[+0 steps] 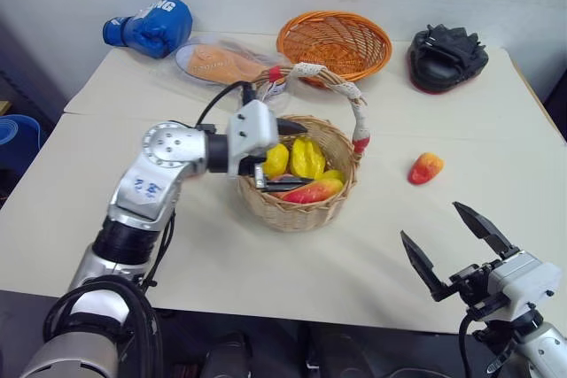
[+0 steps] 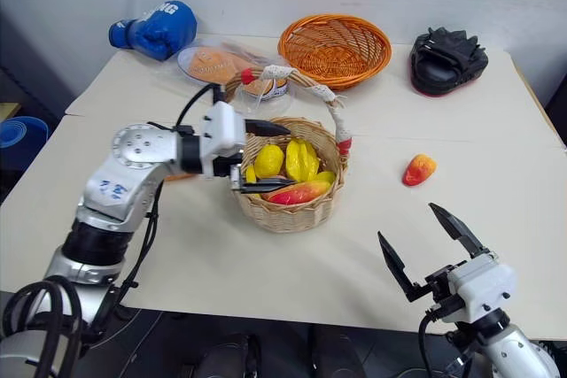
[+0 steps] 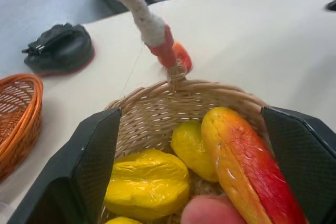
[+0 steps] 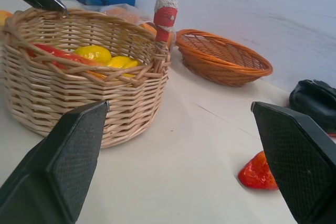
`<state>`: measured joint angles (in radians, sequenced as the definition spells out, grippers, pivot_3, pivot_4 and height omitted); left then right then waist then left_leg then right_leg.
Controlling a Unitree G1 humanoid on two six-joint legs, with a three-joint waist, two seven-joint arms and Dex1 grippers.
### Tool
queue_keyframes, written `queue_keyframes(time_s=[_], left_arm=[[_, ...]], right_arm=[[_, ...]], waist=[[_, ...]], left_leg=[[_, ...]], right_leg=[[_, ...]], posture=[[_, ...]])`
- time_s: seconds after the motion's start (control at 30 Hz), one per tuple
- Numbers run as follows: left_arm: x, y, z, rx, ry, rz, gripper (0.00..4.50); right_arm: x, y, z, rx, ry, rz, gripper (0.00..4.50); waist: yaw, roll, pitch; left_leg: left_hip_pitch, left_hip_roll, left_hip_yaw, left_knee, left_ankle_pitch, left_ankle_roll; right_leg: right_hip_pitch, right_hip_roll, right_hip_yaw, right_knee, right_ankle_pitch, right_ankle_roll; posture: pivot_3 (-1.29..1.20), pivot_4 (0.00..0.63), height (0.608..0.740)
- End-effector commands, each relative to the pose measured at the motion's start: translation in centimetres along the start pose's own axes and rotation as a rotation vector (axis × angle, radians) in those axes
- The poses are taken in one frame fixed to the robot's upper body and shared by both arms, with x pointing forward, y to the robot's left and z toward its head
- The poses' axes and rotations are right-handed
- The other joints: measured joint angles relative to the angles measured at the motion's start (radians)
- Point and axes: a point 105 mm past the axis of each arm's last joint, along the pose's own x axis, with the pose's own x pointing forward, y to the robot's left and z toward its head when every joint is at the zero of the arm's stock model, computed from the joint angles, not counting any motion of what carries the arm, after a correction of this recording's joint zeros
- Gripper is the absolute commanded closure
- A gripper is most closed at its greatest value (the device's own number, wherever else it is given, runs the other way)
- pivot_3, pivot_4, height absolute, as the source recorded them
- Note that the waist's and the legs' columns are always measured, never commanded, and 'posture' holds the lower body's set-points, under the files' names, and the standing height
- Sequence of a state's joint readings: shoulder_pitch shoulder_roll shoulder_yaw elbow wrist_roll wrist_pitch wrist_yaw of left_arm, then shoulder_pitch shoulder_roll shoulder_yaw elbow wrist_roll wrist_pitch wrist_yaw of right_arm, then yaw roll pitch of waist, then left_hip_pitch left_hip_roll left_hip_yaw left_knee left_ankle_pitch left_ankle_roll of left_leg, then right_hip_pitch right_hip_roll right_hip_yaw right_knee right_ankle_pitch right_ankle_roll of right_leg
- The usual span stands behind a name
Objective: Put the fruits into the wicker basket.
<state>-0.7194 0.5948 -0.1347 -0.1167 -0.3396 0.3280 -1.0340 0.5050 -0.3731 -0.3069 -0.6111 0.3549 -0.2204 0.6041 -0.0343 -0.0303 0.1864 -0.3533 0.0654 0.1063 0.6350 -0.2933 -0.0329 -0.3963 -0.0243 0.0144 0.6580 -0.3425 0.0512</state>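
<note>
**Operator:** Basket is sitting mid-table, and I'm holding my left gripper over its near-left rim. Its fingers are standing wide apart with nothing between them.

**Observer:** What am I looking at inside?

**Operator:** Fruits are lying in there: a long yellow-to-red mango against the wall, a lumpy yellow one, another yellow one behind it, and a pink peach peeking up at the front. My left fingers are flanking that pile, one on each side, touching none of it as far as I'm seeing.

**Observer:** And the handle?

**Operator:** Arching up over the basket, white cloth wrapped round it, red tape where it's meeting the rim.

**Observer:** Anything left outside?

**Operator:** One small red-and-yellow fruit is lying on the table, to the right of the basket and well apart from it.

**Observer:** Your right side?

**Operator:** Right gripper is hovering low at the near-right edge of the table, fingers spread wide, holding nothing, pointing toward that stray fruit and the basket.

**Observer:** Background?

**Operator:** Orange bowl, blue boxing glove, black pad and a plastic-wrapped orange item are sitting along the far edge.
</note>
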Motion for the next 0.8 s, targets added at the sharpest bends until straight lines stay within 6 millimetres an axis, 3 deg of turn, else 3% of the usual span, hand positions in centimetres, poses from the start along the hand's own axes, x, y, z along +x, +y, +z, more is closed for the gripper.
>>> queue_keyframes(time_s=[0.03,0.23,0.33,0.53,0.67,0.8], left_arm=[[-4.0,-0.3,0.1,-0.022,0.009,0.013,0.03],[-12.4,-0.8,-1.2,-0.288,0.052,0.268,0.03],[-17.7,-1.2,-3.9,-0.397,0.092,0.53,0.03],[-28.4,-5.7,-10.1,-0.498,0.254,1.002,0.03],[-31.2,-7.3,-11.4,-0.514,0.317,1.121,0.03],[-30.0,-6.7,-11.4,-0.494,0.321,1.083,0.03]], right_arm=[[0.8,0.3,0.4,0.017,-0.063,0.081,0.0],[2.8,0.2,0.6,0.069,-0.133,0.185,0.0],[4.1,0.8,1.3,0.092,-0.177,0.223,0.0],[6.4,2.9,3.5,0.118,-0.277,0.307,0.0],[6.8,3.5,4.3,0.108,-0.304,0.328,0.0],[6.7,3.4,4.4,0.093,-0.304,0.325,0.0]], waist=[[-0.002,0.0,0.0],[-0.018,-0.001,0.001],[-0.015,-0.001,0.001],[-0.026,-0.003,0.0],[-0.008,-0.01,-0.001],[0.008,-0.011,-0.002]], left_leg=[[0.0,0.0,0.0,0.0,0.0,0.0],[0.0,0.001,-0.001,-0.001,0.0,0.001],[-0.001,0.0,-0.003,0.0,-0.002,0.004],[0.001,0.001,-0.003,-0.002,-0.003,0.005],[-0.001,0.001,-0.008,-0.003,-0.004,0.004],[-0.002,-0.001,-0.009,-0.004,-0.004,0.006]], right_leg=[[0.0,0.0,0.0,0.0,0.0,0.0],[0.0,-0.001,-0.001,0.0,-0.001,-0.001],[0.0,-0.003,-0.004,0.0,-0.001,-0.001],[0.0,-0.005,-0.005,0.0,-0.001,-0.002],[-0.001,-0.006,-0.01,0.0,-0.002,-0.005],[-0.001,-0.012,-0.014,-0.001,-0.003,-0.007]], posture=[[0.0,0.15,0.74],[0.0,0.15,0.74],[0.0,0.15,0.74],[0.0,0.15,0.74],[0.0,0.15,0.74],[0.0,0.15,0.74]])
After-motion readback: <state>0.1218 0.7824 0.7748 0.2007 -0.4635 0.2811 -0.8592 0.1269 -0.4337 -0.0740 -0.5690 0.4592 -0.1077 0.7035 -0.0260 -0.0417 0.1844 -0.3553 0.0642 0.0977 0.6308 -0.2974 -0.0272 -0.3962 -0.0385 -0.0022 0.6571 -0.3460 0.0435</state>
